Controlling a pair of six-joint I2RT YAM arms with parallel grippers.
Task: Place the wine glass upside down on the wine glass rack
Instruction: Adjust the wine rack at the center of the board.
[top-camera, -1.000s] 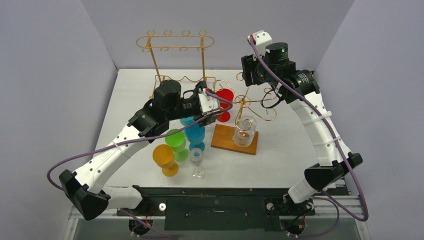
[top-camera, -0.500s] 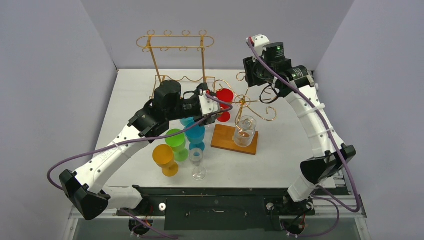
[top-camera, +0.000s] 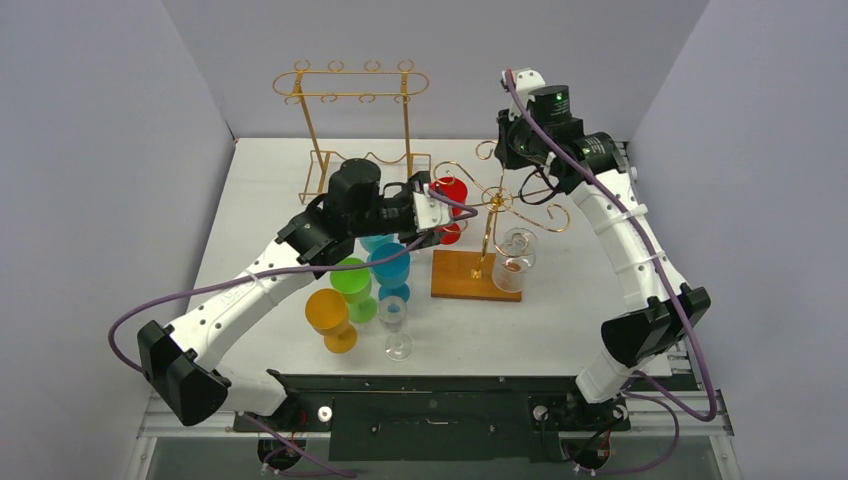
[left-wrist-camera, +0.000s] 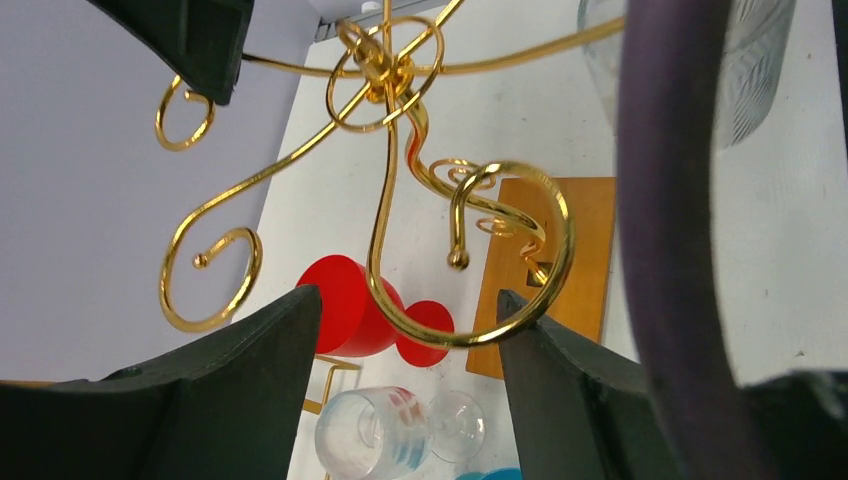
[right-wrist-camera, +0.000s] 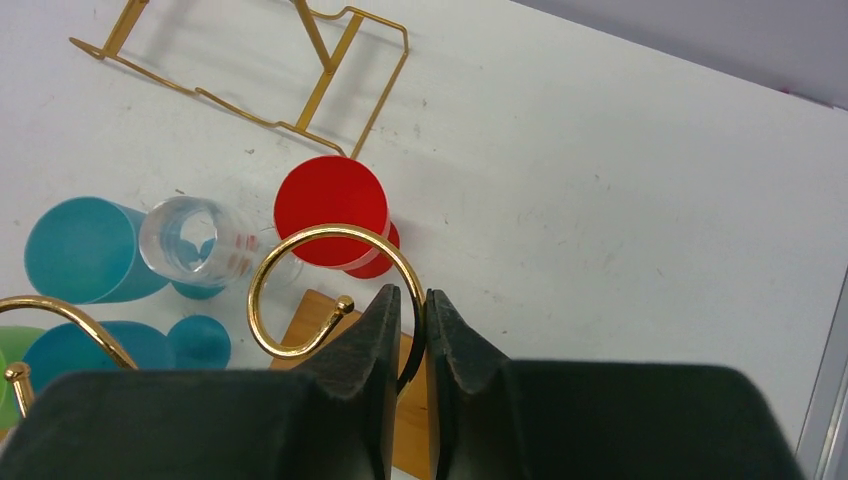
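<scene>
The wine glass rack (top-camera: 495, 200) is a gold stand of curled arms on a wooden base (top-camera: 470, 278). A clear wine glass (top-camera: 515, 262) hangs from it bowl down, over the base's right end; its ribbed bowl (left-wrist-camera: 750, 70) shows at the top right of the left wrist view. My right gripper (right-wrist-camera: 423, 295) is shut on the wire of one gold curl (right-wrist-camera: 300, 260). My left gripper (left-wrist-camera: 405, 305) stands open, with another gold loop (left-wrist-camera: 470, 330) passing between its fingers and lying against the right finger (left-wrist-camera: 560, 370).
A red glass (top-camera: 450, 195) stands just left of the rack. Teal glasses (top-camera: 390, 268), a green one (top-camera: 352, 282), an orange one (top-camera: 330, 318) and a small clear one (top-camera: 396, 328) crowd the front left. A taller gold rack (top-camera: 350, 100) stands at the back.
My right gripper has shut on the rack's curl. The rack, its base and the hanging glass have shifted right. My left arm has moved right and its jaws have narrowed slightly.
</scene>
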